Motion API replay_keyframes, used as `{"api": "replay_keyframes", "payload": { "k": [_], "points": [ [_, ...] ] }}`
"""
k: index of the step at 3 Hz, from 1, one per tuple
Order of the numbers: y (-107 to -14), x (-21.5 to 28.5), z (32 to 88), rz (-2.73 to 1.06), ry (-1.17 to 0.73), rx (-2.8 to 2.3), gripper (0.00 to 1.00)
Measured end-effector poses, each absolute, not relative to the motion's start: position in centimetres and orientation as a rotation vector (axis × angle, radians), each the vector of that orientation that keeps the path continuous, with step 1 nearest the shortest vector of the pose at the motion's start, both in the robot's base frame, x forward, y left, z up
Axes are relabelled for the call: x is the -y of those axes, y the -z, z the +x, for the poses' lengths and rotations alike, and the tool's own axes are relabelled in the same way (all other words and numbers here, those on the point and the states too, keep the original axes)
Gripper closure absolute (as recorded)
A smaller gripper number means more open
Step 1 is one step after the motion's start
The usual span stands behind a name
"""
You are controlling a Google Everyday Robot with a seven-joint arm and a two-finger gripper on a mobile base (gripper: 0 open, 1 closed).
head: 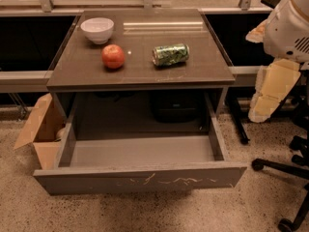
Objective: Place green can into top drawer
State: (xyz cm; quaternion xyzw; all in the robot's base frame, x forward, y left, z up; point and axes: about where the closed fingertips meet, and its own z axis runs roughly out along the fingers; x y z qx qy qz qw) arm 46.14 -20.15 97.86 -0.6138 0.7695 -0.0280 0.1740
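The green can (pixel 170 54) lies on its side on the grey table top (pixel 140 74), right of centre. The top drawer (pixel 140 178) is pulled fully open below the table top; its scratched grey front panel faces me and a black object shows inside at the back. My gripper (pixel 271 92), pale yellow under the white arm (pixel 289 25), hangs at the right edge of the view. It is beside the table's right side, well right of the can and a little lower, and it holds nothing that I can see.
A red apple (pixel 113 56) sits left of the can, and a white bowl (pixel 97 29) stands at the back left. An open cardboard box (pixel 37 129) is on the floor left of the drawer. An office chair base (pixel 285 178) stands at the right.
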Motion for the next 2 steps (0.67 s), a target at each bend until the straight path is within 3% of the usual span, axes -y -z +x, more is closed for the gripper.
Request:
{"api": "replay_keyframes", "payload": {
  "k": [2],
  "points": [
    [-96.7,16.6,50.7,-1.712,0.016,-2.107,0.0]
  ]
}}
